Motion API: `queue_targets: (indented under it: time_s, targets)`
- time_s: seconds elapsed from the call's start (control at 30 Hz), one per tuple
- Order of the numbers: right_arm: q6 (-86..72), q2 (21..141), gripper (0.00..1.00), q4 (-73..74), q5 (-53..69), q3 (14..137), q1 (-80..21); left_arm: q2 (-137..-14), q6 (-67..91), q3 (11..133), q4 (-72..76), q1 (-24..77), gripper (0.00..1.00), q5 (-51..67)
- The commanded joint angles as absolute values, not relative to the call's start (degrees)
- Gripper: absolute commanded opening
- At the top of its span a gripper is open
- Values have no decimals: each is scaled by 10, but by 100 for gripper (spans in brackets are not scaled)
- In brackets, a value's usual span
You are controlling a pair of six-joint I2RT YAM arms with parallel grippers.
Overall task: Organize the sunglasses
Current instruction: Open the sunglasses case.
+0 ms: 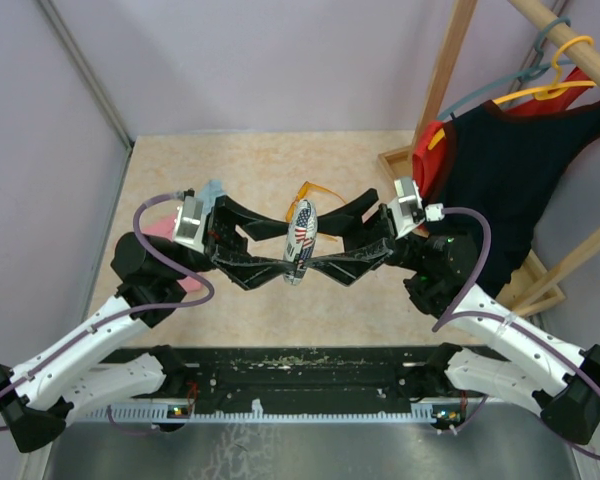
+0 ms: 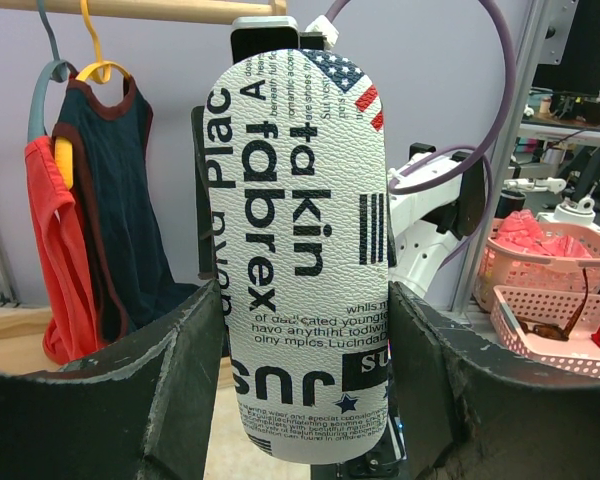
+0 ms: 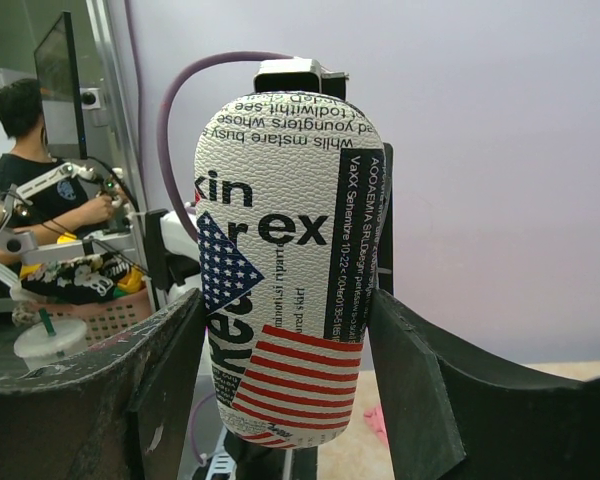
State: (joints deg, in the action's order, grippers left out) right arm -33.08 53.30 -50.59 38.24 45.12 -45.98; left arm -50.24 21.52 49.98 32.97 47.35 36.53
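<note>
A black-and-white printed case (image 1: 302, 235) with a flag patch hangs upright above the middle of the table. My left gripper (image 1: 280, 255) is shut on it from the left, and my right gripper (image 1: 325, 248) is shut on it from the right. The left wrist view has the case (image 2: 300, 200) pressed between both fingers of the left gripper (image 2: 305, 330). Seen from the right wrist, the case (image 3: 280, 200) sits between the fingers of the right gripper (image 3: 285, 340), which touch its sides. Behind the case, the orange-framed sunglasses (image 1: 318, 191) lie on the table, partly hidden.
A pink case (image 1: 162, 228) lies under my left arm, with a pale blue item (image 1: 213, 189) beside it. A wooden clothes rack (image 1: 450, 90) with red and navy garments (image 1: 500, 170) stands at the right. A black rail (image 1: 300, 365) runs along the near edge.
</note>
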Motion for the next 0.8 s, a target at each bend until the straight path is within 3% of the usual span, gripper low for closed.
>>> queue_targets:
  time_s: [0.0,0.17,0.43,0.77]
  targets:
    - [-332,533,63,-524,390,483,-470,-504,207,519,337,471,0,356]
    - [-330,532,69,-522,389,481,-471,-503,204,520,332,471,0,352]
    - [-330,530,70,-521,387,479,-471,-502,202,519,329,470,0,350]
    - [-323,531,57,-501,374,480,-471,-500,191,520,308,471,0,334]
